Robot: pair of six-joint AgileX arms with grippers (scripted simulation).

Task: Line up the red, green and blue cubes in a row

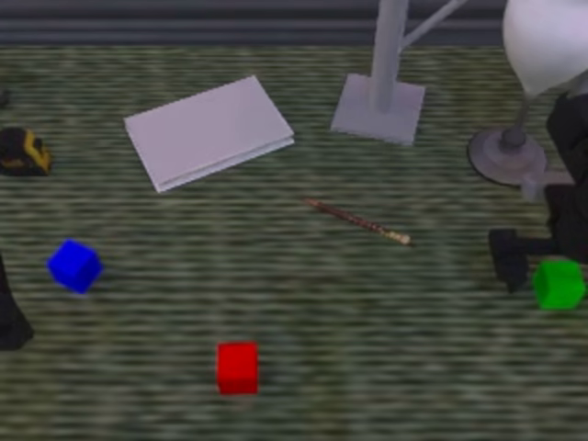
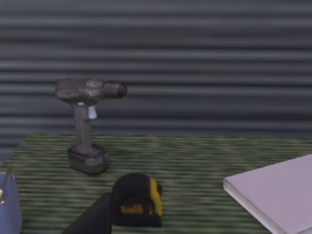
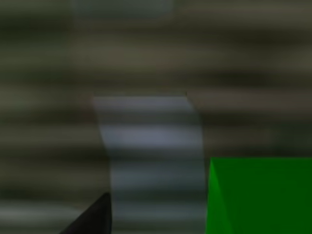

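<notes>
The surface (image 1: pixel 367 367) is showing a mottled green and grey weave with faint horizontal banding. The red cube (image 1: pixel 237 367) is displaying a plain bright red, the green cube (image 1: pixel 559 283) a plain bright green, and the blue cube (image 1: pixel 74 265) a plain deep blue; none is carrying markings. The folder (image 1: pixel 209 132) is appearing pale lavender-grey. The stick (image 1: pixel 358 221) is showing reddish brown with a lighter tan tip. The tape measure (image 2: pixel 137 200) is showing black with a yellow band. The drill (image 2: pixel 87 122) is appearing dark grey. The lamp (image 1: pixel 542 41) is presenting white over a grey base. The right pincer (image 1: pixel 510 260) is appearing black.
</notes>
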